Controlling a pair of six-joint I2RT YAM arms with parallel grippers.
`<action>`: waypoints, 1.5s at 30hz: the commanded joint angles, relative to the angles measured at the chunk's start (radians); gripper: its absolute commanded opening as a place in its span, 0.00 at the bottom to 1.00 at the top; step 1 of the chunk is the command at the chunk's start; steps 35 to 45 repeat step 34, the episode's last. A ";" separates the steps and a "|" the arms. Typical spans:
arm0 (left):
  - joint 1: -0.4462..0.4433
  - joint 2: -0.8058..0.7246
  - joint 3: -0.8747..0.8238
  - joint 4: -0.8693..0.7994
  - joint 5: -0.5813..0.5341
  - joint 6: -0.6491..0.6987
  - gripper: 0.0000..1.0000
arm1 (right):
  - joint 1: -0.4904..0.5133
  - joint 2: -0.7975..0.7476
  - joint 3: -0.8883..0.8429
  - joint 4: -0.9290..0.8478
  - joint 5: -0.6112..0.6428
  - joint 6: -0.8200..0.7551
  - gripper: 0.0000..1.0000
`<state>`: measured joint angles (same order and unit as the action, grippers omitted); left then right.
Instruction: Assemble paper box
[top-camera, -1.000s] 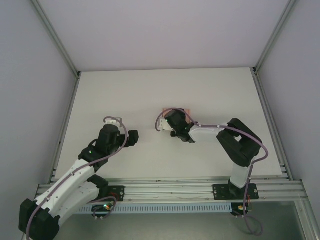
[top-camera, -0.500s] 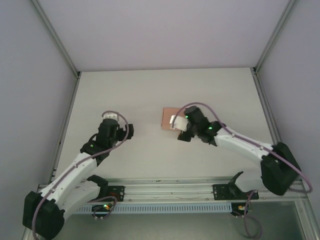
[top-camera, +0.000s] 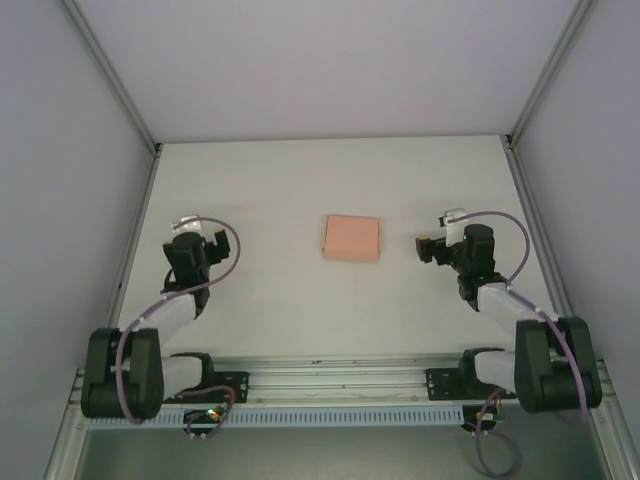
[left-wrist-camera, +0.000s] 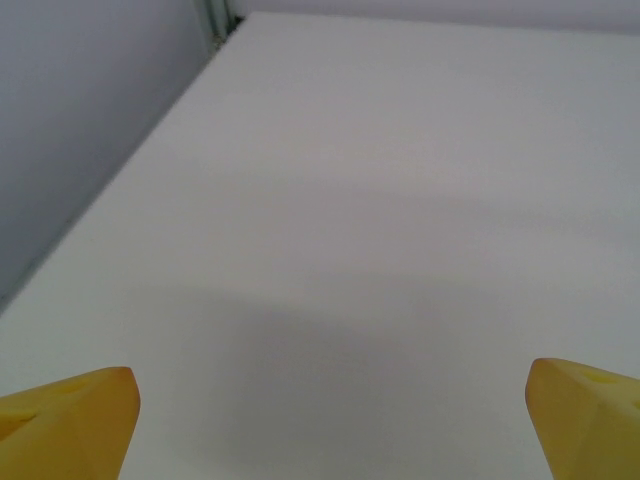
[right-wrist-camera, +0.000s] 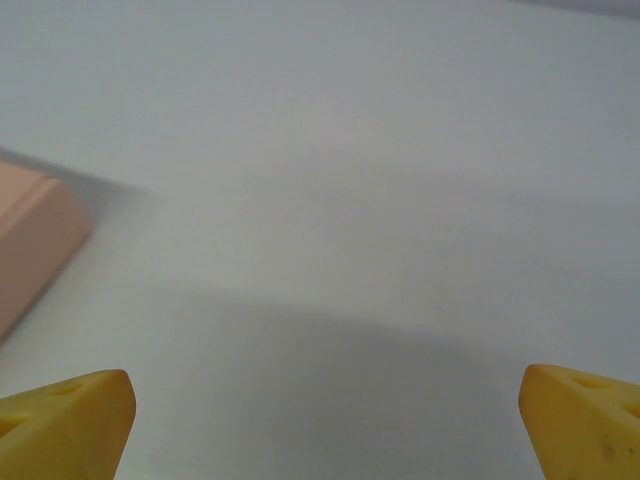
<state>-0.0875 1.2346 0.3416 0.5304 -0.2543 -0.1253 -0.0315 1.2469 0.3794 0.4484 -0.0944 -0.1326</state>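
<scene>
While the left end effector (left-wrist-camera: 330, 415) and right end effector (right-wrist-camera: 325, 420) gape, the paper box (top-camera: 352, 238) lies between them.

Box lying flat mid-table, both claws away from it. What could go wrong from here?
1. The paper box lies unheld, apart from the left claw and the right claw, both open. If a flap is not fully tucked, which the top view cannot settle, it might spring open.
2. It sits low on the table, so any regrasp could push it along or dent it rather than lift it.
</scene>
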 joint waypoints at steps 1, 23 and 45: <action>0.025 0.080 0.012 0.172 0.043 0.058 1.00 | -0.030 0.067 0.000 0.233 -0.015 0.076 1.00; 0.082 0.328 0.029 0.436 0.113 0.126 1.00 | -0.081 0.015 -0.085 0.345 0.042 0.149 1.00; 0.073 0.333 0.031 0.439 0.088 0.131 1.00 | -0.081 0.008 -0.097 0.360 0.030 0.148 1.00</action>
